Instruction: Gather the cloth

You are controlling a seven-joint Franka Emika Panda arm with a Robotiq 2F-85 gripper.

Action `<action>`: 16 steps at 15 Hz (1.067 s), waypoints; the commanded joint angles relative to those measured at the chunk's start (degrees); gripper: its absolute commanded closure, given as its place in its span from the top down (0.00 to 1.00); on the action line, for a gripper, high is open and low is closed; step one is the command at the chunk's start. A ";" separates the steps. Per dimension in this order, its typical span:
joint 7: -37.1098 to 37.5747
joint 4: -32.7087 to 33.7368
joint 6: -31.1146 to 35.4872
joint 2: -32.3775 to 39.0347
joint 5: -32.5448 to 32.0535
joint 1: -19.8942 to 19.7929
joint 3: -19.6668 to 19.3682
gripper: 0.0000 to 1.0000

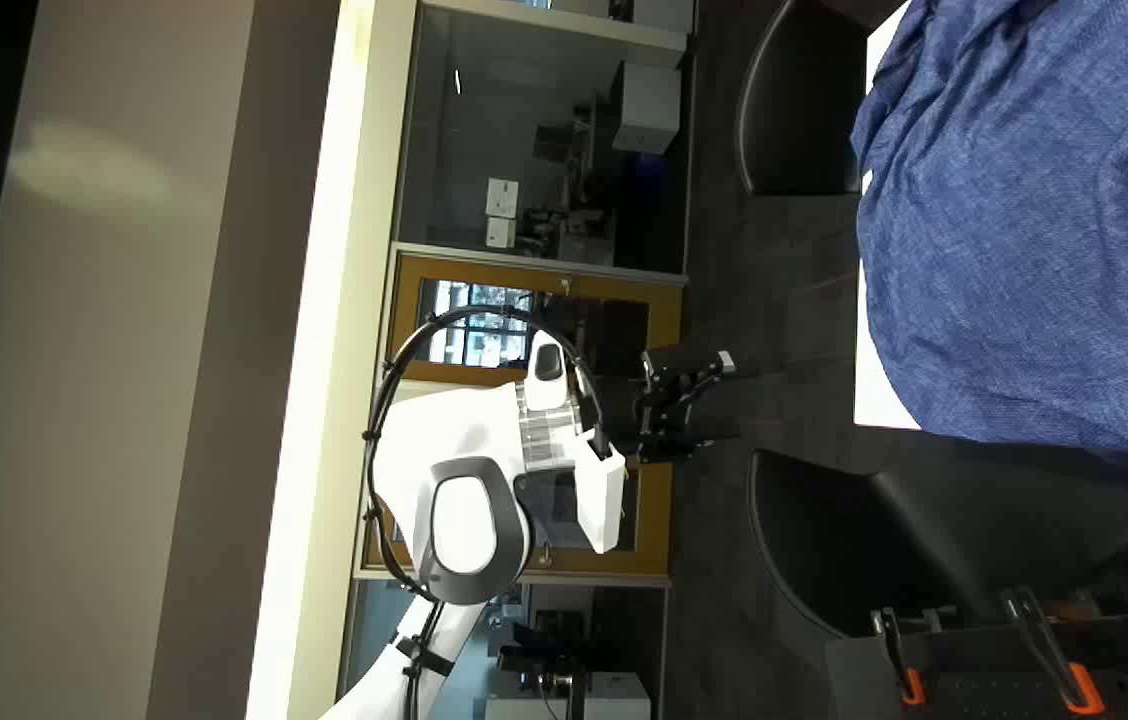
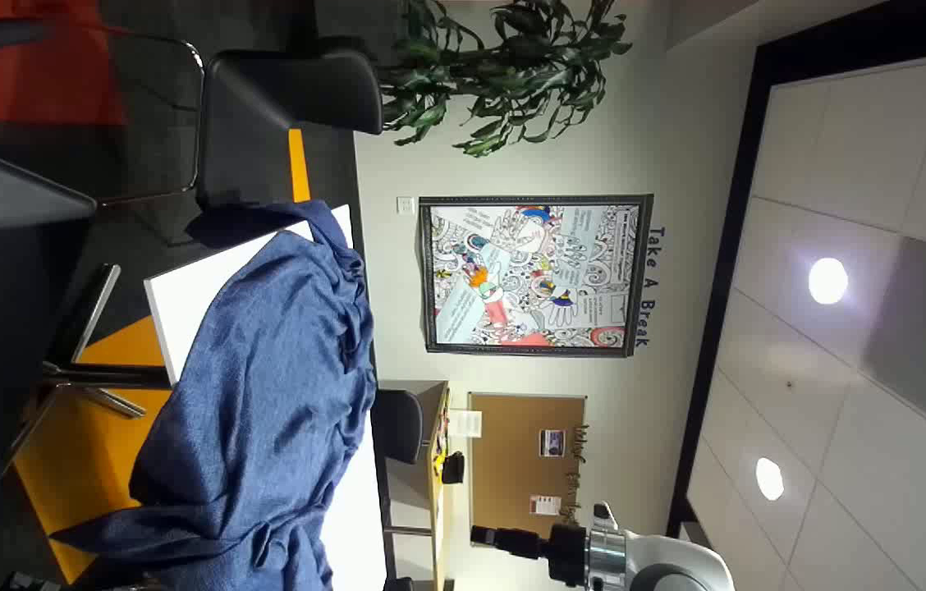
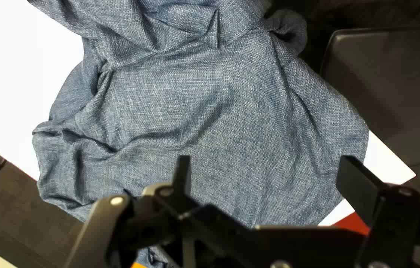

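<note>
The cloth is a large navy-blue wrinkled sheet spread over a white table, seen in both exterior views [image 1: 1044, 230] [image 2: 266, 394] and in the wrist view [image 3: 213, 111]. Part of it hangs over the table's edges, with bunched folds. The white tabletop shows beside it [image 1: 879, 385] [image 2: 184, 316] [image 3: 9, 82]. Both exterior pictures are turned sideways. My gripper is open and empty, with its fingers wide apart over the cloth in the wrist view [image 3: 264, 160]. In both exterior views the gripper [image 1: 722, 402] [image 2: 481, 536] is high above the table, apart from the cloth.
Black chairs stand close around the table [image 1: 804, 110] [image 1: 854, 540] [image 2: 291, 90] [image 3: 392, 85]. Clamps with orange tips [image 1: 1054, 650] sit on a dark surface in an exterior view. A leafy plant [image 2: 504, 74] and a framed poster [image 2: 537, 275] are by the wall.
</note>
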 commanded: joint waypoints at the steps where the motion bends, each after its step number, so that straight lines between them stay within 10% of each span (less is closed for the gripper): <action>1: -0.25 0.08 -0.10 0.05 0.36 -0.42 0.43 1.00; 5: -0.25 0.08 -0.10 0.06 0.36 -0.42 0.43 1.00; 11: -4.04 3.06 16.57 13.85 4.74 2.60 -4.03 1.00; 16: -23.51 6.09 17.02 25.85 26.01 9.71 -9.26 1.00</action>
